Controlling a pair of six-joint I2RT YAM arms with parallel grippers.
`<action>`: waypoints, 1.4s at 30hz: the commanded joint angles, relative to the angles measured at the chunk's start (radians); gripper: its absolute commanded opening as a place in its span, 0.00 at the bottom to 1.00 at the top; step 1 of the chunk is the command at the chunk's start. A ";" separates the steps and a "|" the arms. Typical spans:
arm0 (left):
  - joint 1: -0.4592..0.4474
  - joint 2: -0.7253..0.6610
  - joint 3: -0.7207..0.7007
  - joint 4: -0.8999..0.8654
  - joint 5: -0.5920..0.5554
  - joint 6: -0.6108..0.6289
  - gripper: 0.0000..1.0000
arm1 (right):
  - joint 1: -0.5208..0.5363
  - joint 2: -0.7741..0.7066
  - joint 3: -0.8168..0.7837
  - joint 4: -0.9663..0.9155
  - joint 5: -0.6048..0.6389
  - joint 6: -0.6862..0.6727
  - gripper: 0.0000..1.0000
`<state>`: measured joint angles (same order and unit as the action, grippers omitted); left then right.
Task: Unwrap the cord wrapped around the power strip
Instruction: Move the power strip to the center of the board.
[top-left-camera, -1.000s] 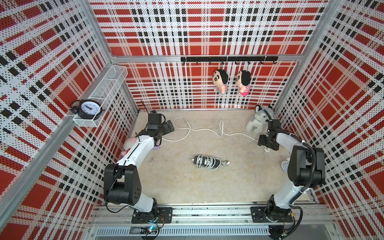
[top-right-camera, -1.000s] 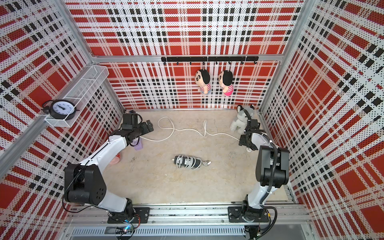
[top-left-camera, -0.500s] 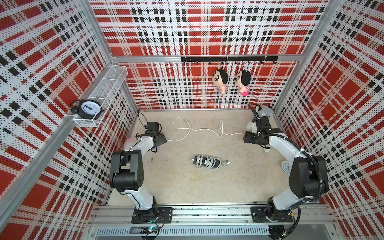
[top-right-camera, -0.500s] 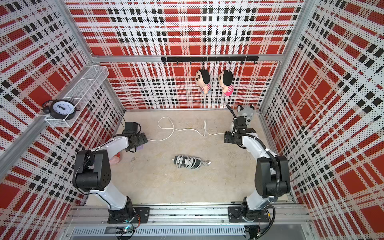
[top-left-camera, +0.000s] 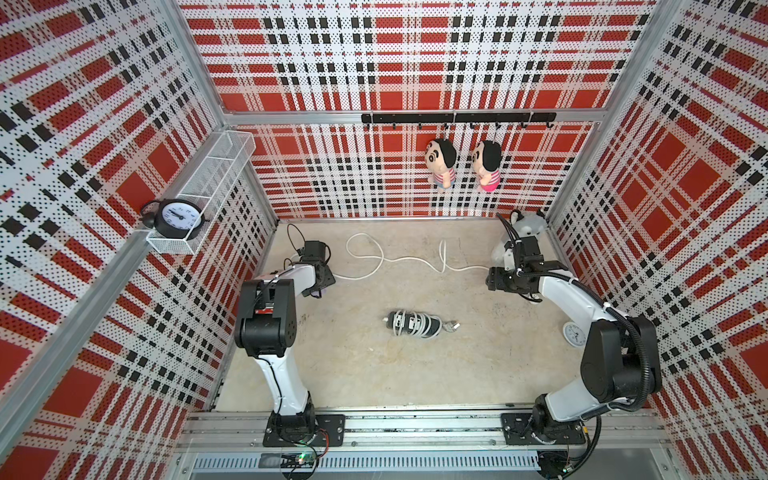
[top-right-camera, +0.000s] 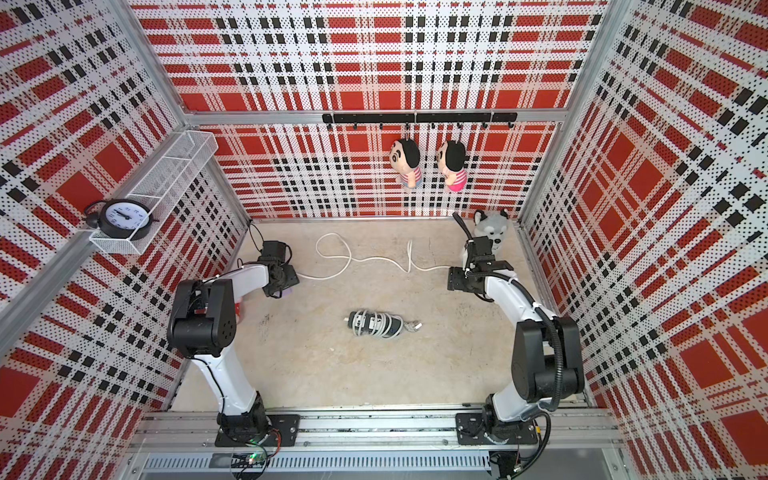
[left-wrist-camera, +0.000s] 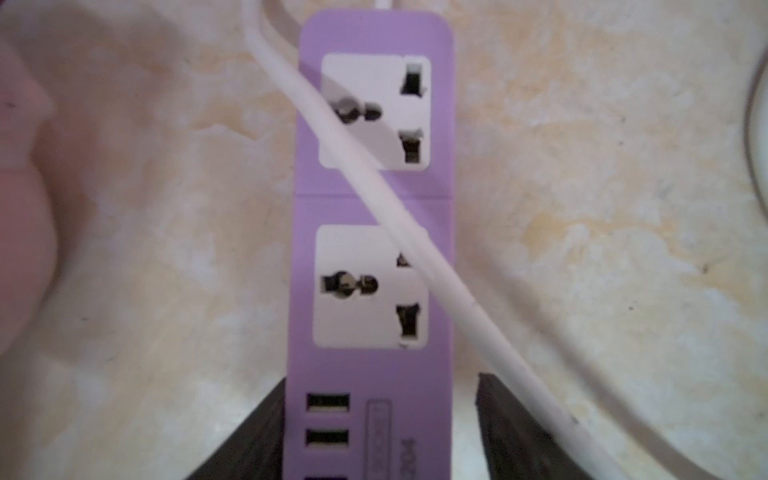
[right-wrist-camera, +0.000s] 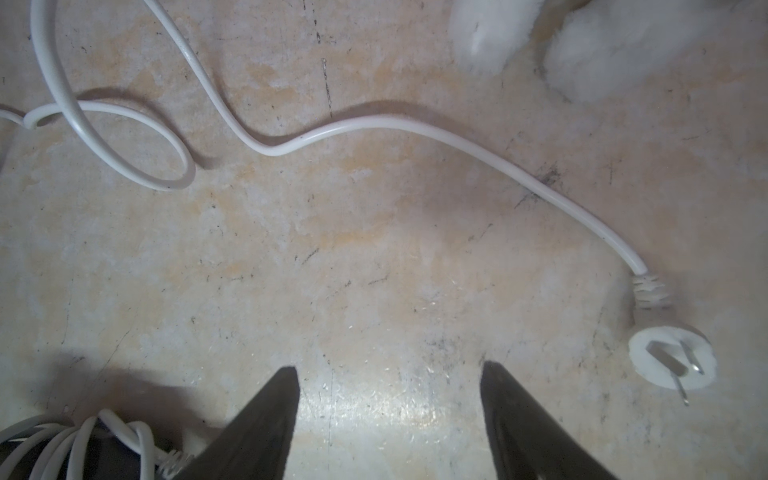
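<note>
Right claw, jaws apart, has swung inward from the plush husky.

Purple power strip lies flat, sockets up — white cord slants across its face, then snakes loose to its prongs-up plug.

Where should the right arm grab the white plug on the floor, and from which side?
Probably the ribbed neck just behind the plug, from above, jaws straddling the cord: it lies flat with prongs up, leaving little edge to pinch.
</note>
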<state>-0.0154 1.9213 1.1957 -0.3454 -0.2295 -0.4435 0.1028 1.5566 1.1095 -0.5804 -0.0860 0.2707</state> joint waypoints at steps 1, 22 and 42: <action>-0.059 0.035 0.054 0.024 0.021 -0.016 0.67 | 0.005 -0.042 -0.005 -0.006 0.007 -0.008 0.73; -0.223 -0.044 0.160 -0.003 0.090 -0.032 0.98 | 0.042 -0.074 -0.018 0.024 -0.100 -0.003 0.70; -0.178 0.237 0.592 -0.202 0.277 0.297 0.75 | 0.114 -0.088 -0.043 0.017 -0.121 0.031 0.69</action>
<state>-0.1349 2.1525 1.7664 -0.4908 0.0208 -0.2310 0.2131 1.5017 1.0649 -0.5533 -0.2195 0.3027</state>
